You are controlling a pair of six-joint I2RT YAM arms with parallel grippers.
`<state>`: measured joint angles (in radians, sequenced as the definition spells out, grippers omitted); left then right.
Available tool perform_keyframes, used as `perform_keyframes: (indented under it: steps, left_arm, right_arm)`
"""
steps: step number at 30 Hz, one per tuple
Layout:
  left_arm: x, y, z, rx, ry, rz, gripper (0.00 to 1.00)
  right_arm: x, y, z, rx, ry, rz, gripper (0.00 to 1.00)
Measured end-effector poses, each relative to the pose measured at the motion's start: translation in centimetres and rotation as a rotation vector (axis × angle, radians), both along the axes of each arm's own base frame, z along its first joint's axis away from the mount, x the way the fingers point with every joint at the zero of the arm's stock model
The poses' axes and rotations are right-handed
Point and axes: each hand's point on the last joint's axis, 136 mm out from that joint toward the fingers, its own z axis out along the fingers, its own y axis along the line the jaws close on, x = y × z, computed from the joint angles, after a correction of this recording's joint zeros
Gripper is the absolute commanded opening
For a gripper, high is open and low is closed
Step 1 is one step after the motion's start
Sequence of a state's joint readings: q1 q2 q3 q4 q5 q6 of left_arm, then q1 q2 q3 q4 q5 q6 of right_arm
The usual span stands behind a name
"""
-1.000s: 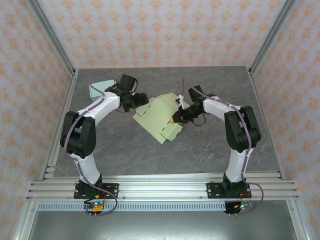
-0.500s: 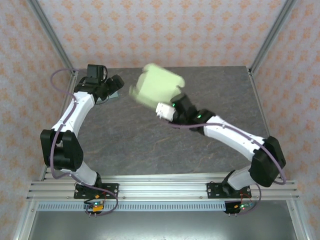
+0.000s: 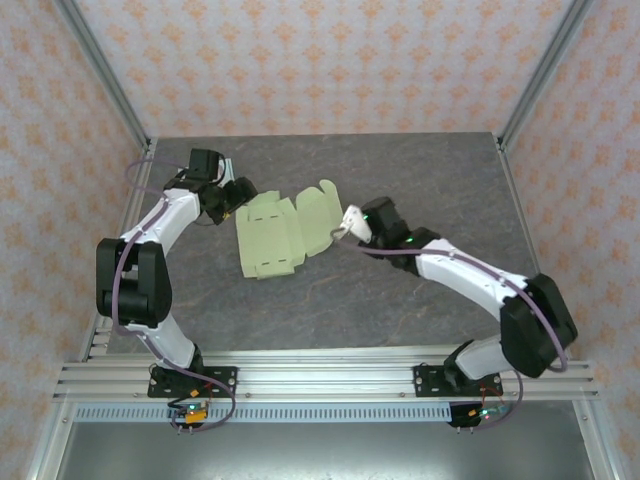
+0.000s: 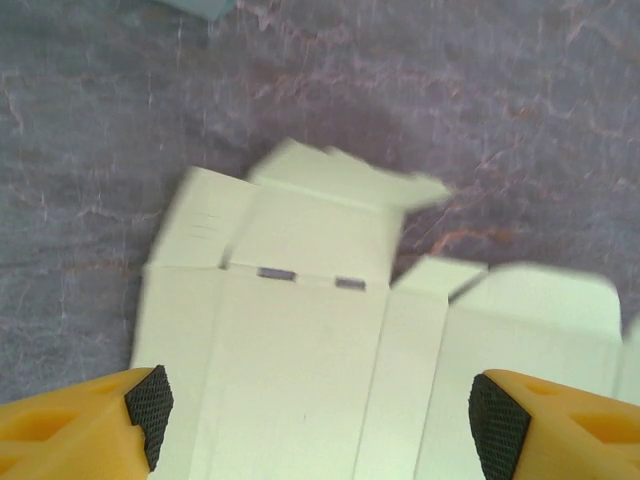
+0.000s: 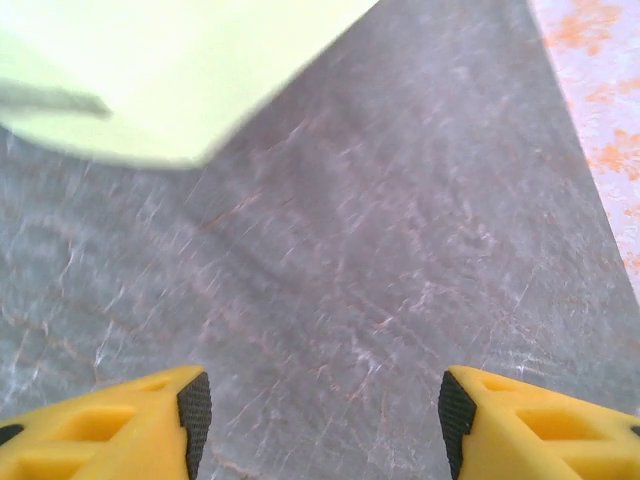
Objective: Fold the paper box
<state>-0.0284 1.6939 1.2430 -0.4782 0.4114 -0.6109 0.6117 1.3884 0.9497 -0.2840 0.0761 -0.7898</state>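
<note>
Paper box (image 3: 270, 238) flat, unfolded on desk (image 3: 420, 180).
I see left gripper (image 4: 322, 412) released over box's left end; right gripper (image 5: 320, 405) released, empty, beside box's right flap.

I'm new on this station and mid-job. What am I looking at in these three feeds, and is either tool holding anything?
You are looking at two white robot arms bolted at the near edge of a grey table. The wide picture comes from a fixed camera above and behind them, so the left arm is on the left. The other two pictures come from a camera on each wrist, looking out past that arm's own yellow fingers.

On the table lies a pale green paper box, flat and unfolded with its flaps spread. The left tool is above the box's left end with its fingers wide apart, and its wrist picture shows the sheet below. The right tool is by the box's right edge. It is open too, with bare table between its fingers. Neither tool holds anything.
</note>
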Motion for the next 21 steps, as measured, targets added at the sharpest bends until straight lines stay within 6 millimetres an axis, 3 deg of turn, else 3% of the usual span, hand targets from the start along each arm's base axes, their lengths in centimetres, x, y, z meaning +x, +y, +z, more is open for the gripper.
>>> perform_keyframes:
  steps: [3, 6, 12, 16, 21]
  left_arm:
    - [-2.9, -0.5, -2.0, 0.009, 0.068, -0.021, 0.81]
    - [-6.9, -1.0, -3.4, 0.022, 0.144, -0.033, 0.81]
    - [-11.9, 0.0, -4.5, 0.086, 0.23, 0.049, 0.77]
    - [-12.1, -0.1, -5.9, 0.08, 0.262, 0.064, 0.6]
    - [-9.7, -0.8, -7.9, 0.083, 0.282, 0.018, 0.33]
  right_arm:
    - [0.8, -0.6, 2.4, 0.164, 0.001, -0.05, 0.71]
    - [1.7, -0.1, 3.6, 0.278, 0.029, -0.059, 0.75]
    - [5.5, 5.9, 4.5, 0.423, 0.141, 0.051, 0.67]
    - [6.3, 7.9, 3.3, 0.48, 0.21, 0.079, 0.67]
    - [6.0, 8.4, 2.9, 0.52, 0.255, 0.07, 0.67]
